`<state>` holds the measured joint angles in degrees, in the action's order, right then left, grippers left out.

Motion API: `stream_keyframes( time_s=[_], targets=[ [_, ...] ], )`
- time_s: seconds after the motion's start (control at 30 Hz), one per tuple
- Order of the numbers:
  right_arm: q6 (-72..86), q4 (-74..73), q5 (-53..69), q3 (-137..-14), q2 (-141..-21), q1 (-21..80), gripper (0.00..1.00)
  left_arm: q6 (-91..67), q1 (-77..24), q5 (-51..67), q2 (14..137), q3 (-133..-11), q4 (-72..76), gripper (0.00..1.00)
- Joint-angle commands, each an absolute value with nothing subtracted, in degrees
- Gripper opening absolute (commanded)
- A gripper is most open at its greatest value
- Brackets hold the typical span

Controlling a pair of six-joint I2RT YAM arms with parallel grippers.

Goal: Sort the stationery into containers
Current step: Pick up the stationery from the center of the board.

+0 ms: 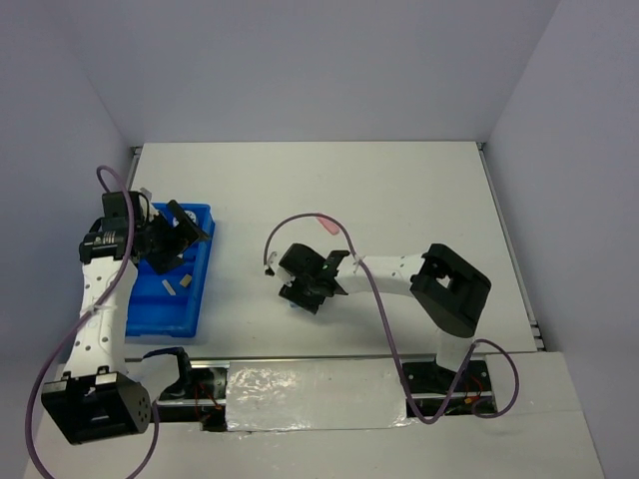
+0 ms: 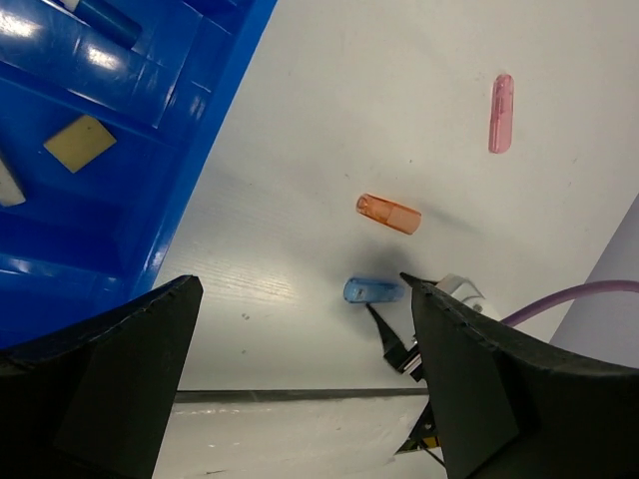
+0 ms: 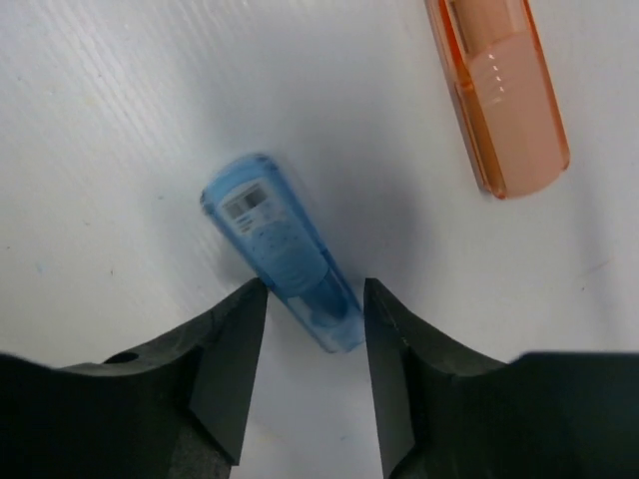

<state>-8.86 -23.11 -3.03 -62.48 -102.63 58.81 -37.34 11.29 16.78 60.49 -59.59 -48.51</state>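
Note:
The bright blue tray [image 1: 150,311] lies at the left, also in the left wrist view [image 2: 60,249]. A tan block [image 2: 80,143] and a grey block [image 2: 8,186] lie in it. My left gripper [image 1: 178,236] hangs open and empty over the tray's right edge [image 2: 300,299]. On the table lie a pink stick [image 1: 326,226] [image 2: 500,113], an orange stick [image 2: 389,214] [image 3: 499,95] and a light-blue stick [image 2: 371,290] [image 3: 280,249]. My right gripper [image 1: 290,287] [image 3: 316,299] is open and low, its fingertips on either side of the light-blue stick's near end. The tubs are out of view.
White walls enclose the table at the left, back and right. The right arm's purple cable [image 1: 300,220] loops above the sticks. A dark blue round piece [image 2: 105,20] lies in a far compartment of the tray. A silver taped strip [image 1: 319,384] runs along the near edge.

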Motion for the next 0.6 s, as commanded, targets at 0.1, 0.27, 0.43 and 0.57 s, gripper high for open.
stream_keyframes(
  time_s=[0.1,0.27,0.43,0.57],
  targets=[
    [-7.31,-22.05,-0.35,-64.86,-106.35,59.68,0.31,-35.16,10.64,18.37,60.64,-62.22,-48.60,0.99],
    [-1.51,-20.14,8.24,-62.32,-102.05,59.77,0.10,-35.24,8.62,22.75,62.31,-64.60,-46.77,0.99],
    [9.13,-12.94,12.48,-61.43,-91.17,59.59,0.09,-40.93,1.78,31.45,62.76,-62.93,-40.45,0.99],
    [14.23,-13.17,9.94,-66.17,-88.24,58.89,0.08,-50.60,-3.77,33.13,60.82,-60.12,-35.35,0.99]
  ],
)
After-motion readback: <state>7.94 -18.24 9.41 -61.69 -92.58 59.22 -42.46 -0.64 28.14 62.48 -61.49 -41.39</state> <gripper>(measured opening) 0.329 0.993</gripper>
